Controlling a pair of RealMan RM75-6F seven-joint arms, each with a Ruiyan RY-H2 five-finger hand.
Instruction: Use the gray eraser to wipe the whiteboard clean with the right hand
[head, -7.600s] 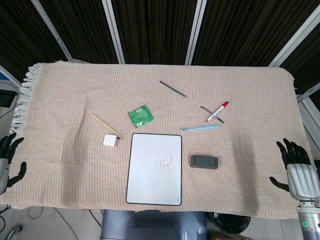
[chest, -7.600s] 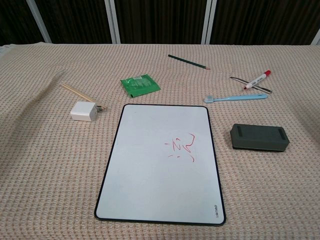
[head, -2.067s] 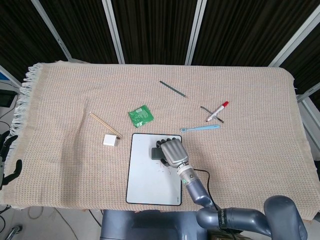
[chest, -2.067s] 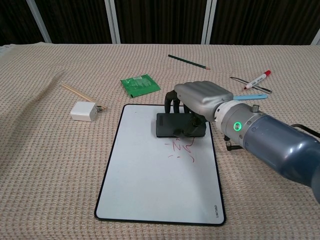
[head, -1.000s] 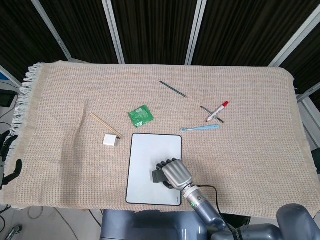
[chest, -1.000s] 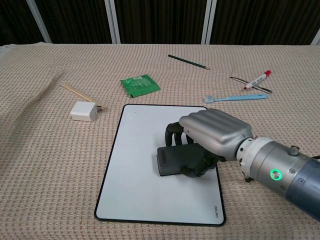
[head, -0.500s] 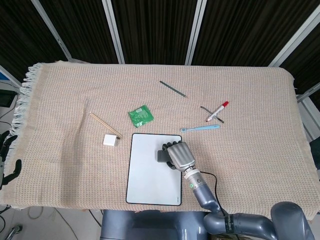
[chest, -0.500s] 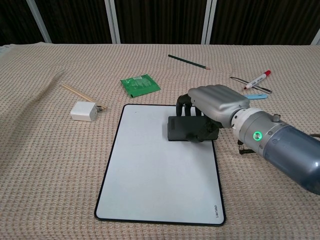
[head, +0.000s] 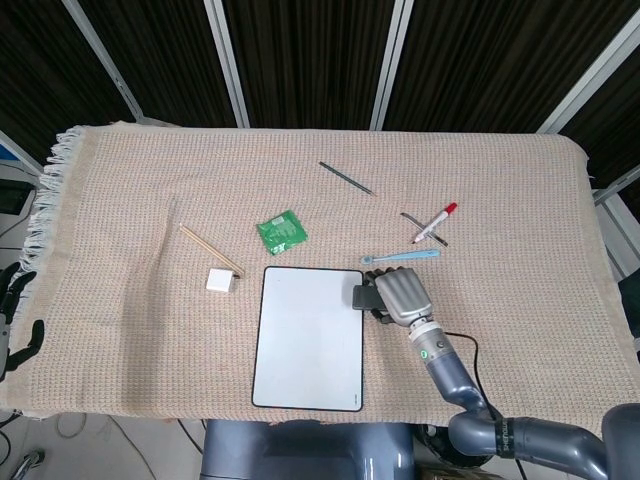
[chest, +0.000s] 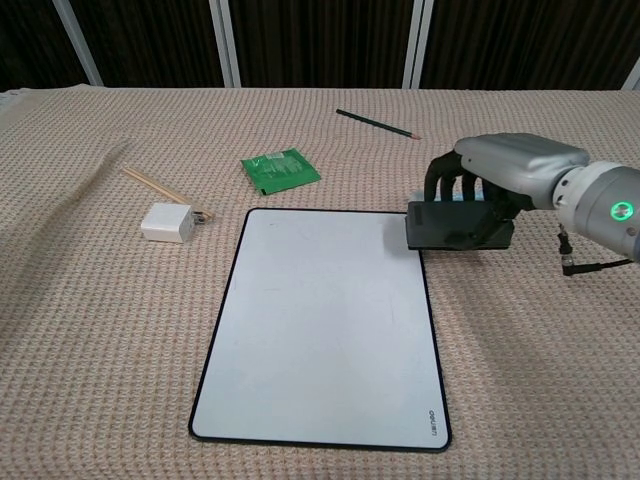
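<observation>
A: We logged the right hand (chest: 505, 175) curled over the gray eraser (chest: 458, 226), fingers wrapped down its far side, gripping it. In the head view the same right hand (head: 400, 297) covered most of the eraser (head: 362, 297).

B: And the eraser's spot? We put it under the palm, at the whiteboard's (chest: 320, 330) far right corner, its left end just overlapping the board's edge. We couldn't tell if it pressed on the cloth or sat slightly lifted.

A: Agreed. The whiteboard (head: 308, 340) lay left of the hand and nearer the robot, and its surface looked blank in both views.

B: Left hand (head: 10, 320)? We saw it only at the head view's left edge, off the table, far from the right hand, fingers apart, holding nothing.

A: Beyond the right hand, we noted a blue toothbrush (head: 400, 257) just behind the fingers, then a red-capped marker (head: 434, 222) further back and right. In the chest view we couldn't find either one.

B: Far back left of the hand, a dark pencil (chest: 376, 124). Left of the hand across the board, a green packet (chest: 280, 170), a white block (chest: 167, 222), and thin wooden sticks (chest: 160, 189) touching the block.
</observation>
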